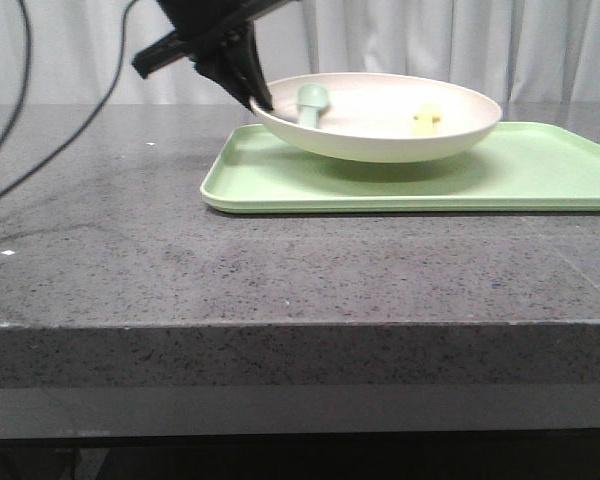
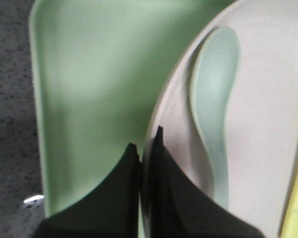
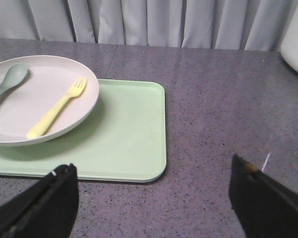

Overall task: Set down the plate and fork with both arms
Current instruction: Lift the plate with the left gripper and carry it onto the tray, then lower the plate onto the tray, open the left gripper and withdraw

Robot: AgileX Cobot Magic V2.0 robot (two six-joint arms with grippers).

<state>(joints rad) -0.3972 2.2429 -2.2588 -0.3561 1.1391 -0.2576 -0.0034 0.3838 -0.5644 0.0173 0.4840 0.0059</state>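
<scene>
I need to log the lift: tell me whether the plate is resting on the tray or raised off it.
Raised. In the front view the plate hangs above the tray, casting a shadow, and the left gripper pinches its rim.

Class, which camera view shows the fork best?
The right wrist view: the whole fork lies in the plate, tines and handle clear. The front view shows only a small yellow patch; the left wrist view catches just a yellow sliver at its edge.

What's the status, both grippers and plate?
Left gripper shut on plate rim, plate above tray. Right gripper open, empty. Fork and spoon in plate.
</scene>
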